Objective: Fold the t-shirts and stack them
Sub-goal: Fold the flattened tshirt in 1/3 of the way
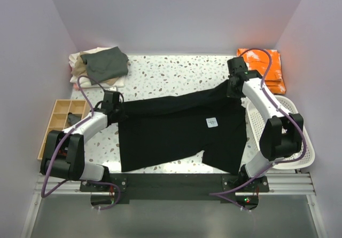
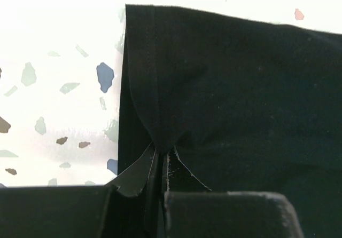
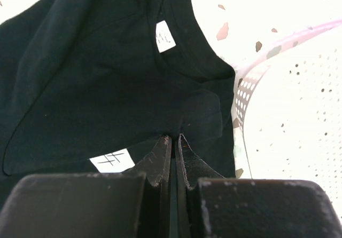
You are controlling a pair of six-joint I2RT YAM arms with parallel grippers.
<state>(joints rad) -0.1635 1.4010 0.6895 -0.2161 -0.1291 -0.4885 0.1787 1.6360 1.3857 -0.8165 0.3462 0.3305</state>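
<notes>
Near the bench's left edge, the left fingers (image 1: 113,107) are pinched shut on a hemmed corner of the plain black soft-cloth t-shirt (image 1: 176,134). Toward the far right corner, the right fingers (image 1: 234,87) are clamped on its cloth close to the collar. Both bites look thin; the left wrist view shows only a fold of hem in the pinch. A pull that tightens the span between the arms could slip the cloth out of one grip and let that side drop in a heap. On the right, the cloth hangs just beside the rim of the white perforated plastic basket (image 1: 302,152) and could snag there.

A stack of folded grey-green, tan and cream t-shirts (image 1: 100,66) sits at the far left corner. The black shirt spreads across the middle of the bench, its far edge drawn in a line between the two pinches. The near part lies flat but skewed, with a small white square label (image 1: 212,122) on it.
</notes>
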